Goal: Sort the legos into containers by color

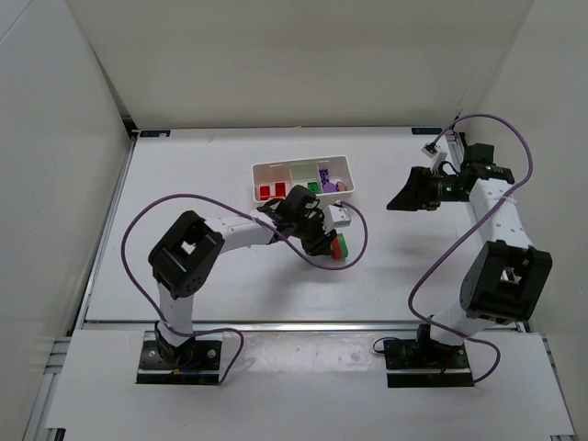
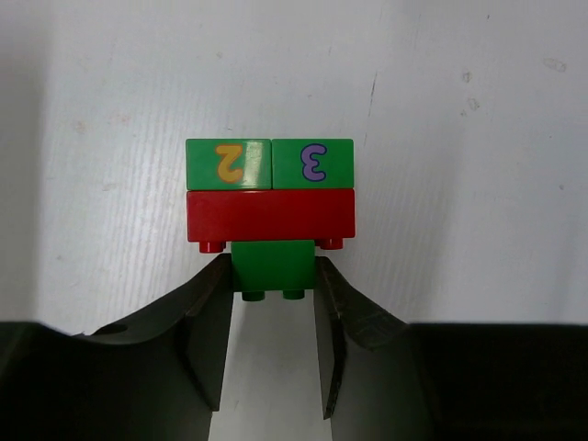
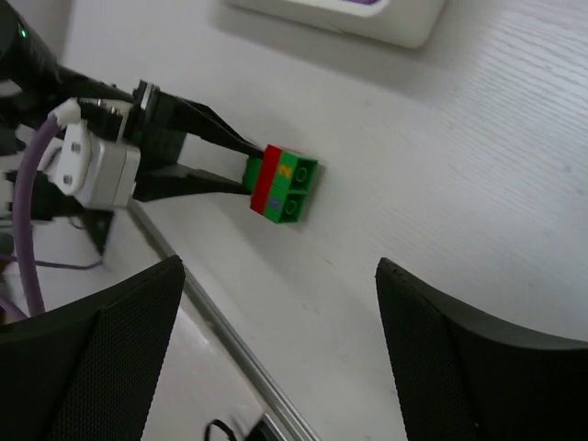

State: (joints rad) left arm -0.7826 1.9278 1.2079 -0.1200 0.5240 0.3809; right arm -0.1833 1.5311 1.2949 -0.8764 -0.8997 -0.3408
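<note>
While pinched by its small green brick (image 2: 271, 266) between the left jaws, lying out flat low at the worktop (image 1: 184, 184), just in front of the white tray (image 1: 276, 164) near its right end: a mixed lego stack (image 1: 340, 246). Cannot tell whether resting on the surface or held just off it. Right jaws spread wide and holding nothing, well apart at the right side of the worktop, facing the stack.

Judged as the step right after the grasp, with the sorting of this piece not yet begun. Cannot go into any one compartment as it stands, being two colours. Next move probably calls for the right jaws: bring across, close on the far green pair, pull away from the red while holding the near end firm. Likely a second pull too, to free the red brick (image 2: 271, 214) from the small green one. Only then drop by colour: red pieces (image 1: 273, 190) already in the left compartment, green pieces (image 1: 312, 186) in the middle, purple pieces (image 1: 326, 175) in the right.

Look of the stack, from the left wrist: three layers. Nearest, the narrow green brick, small studs showing at its near edge; then the wide red brick; farthest, two square green bricks side by side, one printed with an orange 2 (image 2: 228, 163), the other with a purple 3 (image 2: 313, 163). Glossy, hard, clean-edged; narrow grip, so probably prone to twisting under a sideways pull
</note>
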